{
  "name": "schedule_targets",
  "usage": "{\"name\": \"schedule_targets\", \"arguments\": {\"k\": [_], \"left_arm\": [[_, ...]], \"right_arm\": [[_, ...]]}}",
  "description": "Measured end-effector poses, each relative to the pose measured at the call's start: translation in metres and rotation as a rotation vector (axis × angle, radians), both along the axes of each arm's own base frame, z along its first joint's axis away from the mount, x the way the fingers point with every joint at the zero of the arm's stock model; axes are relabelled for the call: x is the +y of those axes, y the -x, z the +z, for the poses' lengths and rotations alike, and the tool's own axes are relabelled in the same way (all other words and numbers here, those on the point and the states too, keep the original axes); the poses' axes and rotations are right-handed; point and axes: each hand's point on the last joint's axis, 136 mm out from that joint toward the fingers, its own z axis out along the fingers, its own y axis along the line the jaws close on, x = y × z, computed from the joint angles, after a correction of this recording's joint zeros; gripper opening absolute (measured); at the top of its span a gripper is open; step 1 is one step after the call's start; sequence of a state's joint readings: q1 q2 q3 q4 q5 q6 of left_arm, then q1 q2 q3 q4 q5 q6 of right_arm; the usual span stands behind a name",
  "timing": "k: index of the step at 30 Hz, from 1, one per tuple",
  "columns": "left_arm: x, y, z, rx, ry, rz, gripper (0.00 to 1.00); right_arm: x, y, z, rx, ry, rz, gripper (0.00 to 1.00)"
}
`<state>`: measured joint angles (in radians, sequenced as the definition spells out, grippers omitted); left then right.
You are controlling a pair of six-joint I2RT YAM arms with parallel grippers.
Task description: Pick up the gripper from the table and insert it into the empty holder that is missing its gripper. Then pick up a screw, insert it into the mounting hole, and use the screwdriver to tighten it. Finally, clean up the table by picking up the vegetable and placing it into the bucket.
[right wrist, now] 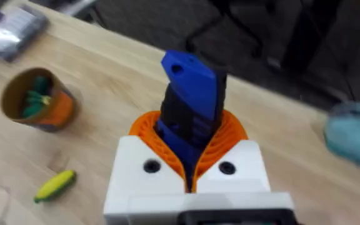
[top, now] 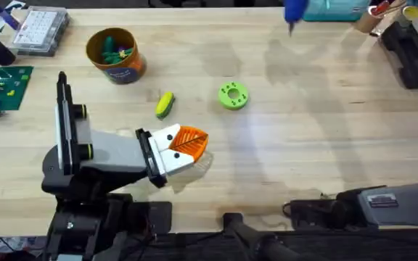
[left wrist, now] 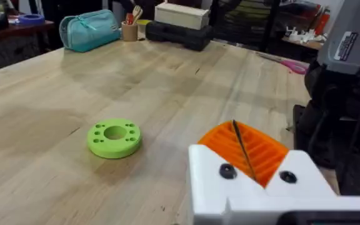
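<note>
One yellow corn (top: 165, 104) with green husk lies on the table (top: 318, 138) near one orange bucket (top: 115, 55). Right gripper (right wrist: 189, 159) grasps the blue screwdriver (right wrist: 189, 103); left gripper (left wrist: 245, 147) is clenched, empty.

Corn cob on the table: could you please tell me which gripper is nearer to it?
Left. The left gripper sits just on the near side of the corn. The right gripper, holding the screwdriver, is over the table's far edge.
</note>
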<state>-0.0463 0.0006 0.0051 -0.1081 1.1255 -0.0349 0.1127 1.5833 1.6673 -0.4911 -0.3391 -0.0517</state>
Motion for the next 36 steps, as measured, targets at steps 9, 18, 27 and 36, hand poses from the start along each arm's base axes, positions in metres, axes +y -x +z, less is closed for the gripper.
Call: {"name": "schedule_targets", "arguments": {"k": [9, 18, 27, 36], "left_arm": [[0.000, 0.001, 0.000, 0.004, 0.000, -0.003, 0.004], [0.000, 0.001, 0.000, 0.003, 0.000, -0.004, 0.004], [0.000, 0.001, 0.000, 0.004, 0.000, -0.003, 0.004], [0.000, 0.001, 0.000, 0.004, 0.000, -0.004, 0.004]], "right_arm": [[0.079, 0.022, 0.077, -0.263, -0.087, 0.206, 0.028], [0.111, 0.072, 0.140, -0.440, -0.212, 0.471, 0.028], [0.137, 0.102, 0.162, -0.485, -0.302, 0.632, 0.028], [0.164, 0.131, 0.167, -0.612, -0.454, 0.791, 0.028]]}}
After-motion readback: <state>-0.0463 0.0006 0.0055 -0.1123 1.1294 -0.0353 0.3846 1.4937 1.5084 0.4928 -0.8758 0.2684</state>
